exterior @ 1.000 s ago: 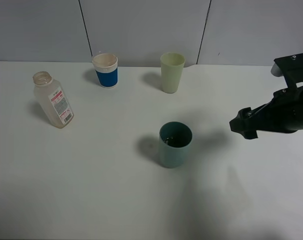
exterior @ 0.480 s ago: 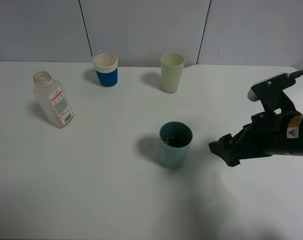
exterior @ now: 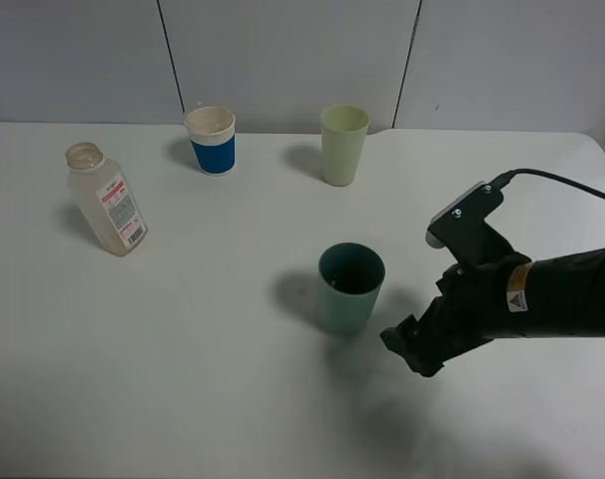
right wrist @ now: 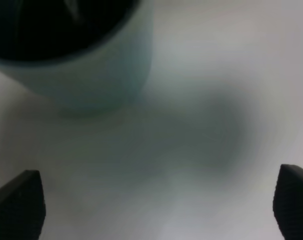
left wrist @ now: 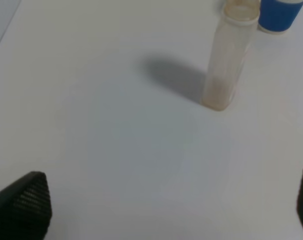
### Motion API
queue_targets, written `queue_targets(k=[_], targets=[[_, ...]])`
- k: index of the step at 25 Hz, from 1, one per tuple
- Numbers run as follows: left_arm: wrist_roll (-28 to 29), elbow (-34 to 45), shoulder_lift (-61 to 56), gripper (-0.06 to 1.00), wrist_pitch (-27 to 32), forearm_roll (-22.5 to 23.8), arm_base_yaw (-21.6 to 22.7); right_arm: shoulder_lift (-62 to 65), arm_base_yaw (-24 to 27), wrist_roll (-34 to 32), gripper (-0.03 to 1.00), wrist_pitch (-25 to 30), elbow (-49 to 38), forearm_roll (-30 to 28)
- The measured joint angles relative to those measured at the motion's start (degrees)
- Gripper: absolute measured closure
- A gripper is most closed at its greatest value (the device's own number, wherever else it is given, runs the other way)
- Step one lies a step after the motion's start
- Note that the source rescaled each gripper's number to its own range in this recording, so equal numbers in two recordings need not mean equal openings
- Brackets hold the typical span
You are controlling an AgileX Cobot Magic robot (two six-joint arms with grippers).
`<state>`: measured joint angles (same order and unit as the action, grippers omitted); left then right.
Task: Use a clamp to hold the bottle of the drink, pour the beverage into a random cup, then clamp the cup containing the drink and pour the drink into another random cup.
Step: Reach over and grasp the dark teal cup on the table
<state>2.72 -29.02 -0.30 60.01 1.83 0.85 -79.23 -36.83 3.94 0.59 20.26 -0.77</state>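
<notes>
Item: teal-green cup, upright on the tabletop, long axis vertical, dark inside.
Right gripper: low, just beside the cup on its right in the high view, not touching. Jaws wide apart, empty, facing the cup wall. Nearer arm.
Left gripper: fully spread, empty, facing the bottle.
</notes>
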Motion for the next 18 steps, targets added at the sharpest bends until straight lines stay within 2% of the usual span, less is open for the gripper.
queue_targets(k=[1, 7, 11, 13, 16, 18], targets=[[0.0, 0.0, 0.0, -0.06, 0.0, 0.0, 0.0, -1.58, 0.0, 0.0, 0.23, -2.83, 0.0, -0.79], [0.0, 0.0, 0.0, -0.06, 0.0, 0.0, 0.0, -6.24, 0.0, -0.21, 0.23, -9.22, 0.0, -4.34], [0.0, 0.0, 0.0, -0.06, 0.0, 0.0, 0.0, -10.25, 0.0, -3.94, 0.23, -14.08, 0.0, -9.52], [0.0, 0.0, 0.0, -0.06, 0.0, 0.0, 0.0, -13.08, 0.0, -5.7, 0.23, -18.46, 0.0, -13.22], [0.0, 0.0, 0.0, -0.06, 0.0, 0.0, 0.0, -16.51, 0.0, -6.46, 0.21, -24.52, 0.05, -14.76], [0.0, 0.0, 0.0, -0.06, 0.0, 0.0, 0.0, -17.89, 0.0, -6.51, 0.18, -26.25, 0.05, -14.82]])
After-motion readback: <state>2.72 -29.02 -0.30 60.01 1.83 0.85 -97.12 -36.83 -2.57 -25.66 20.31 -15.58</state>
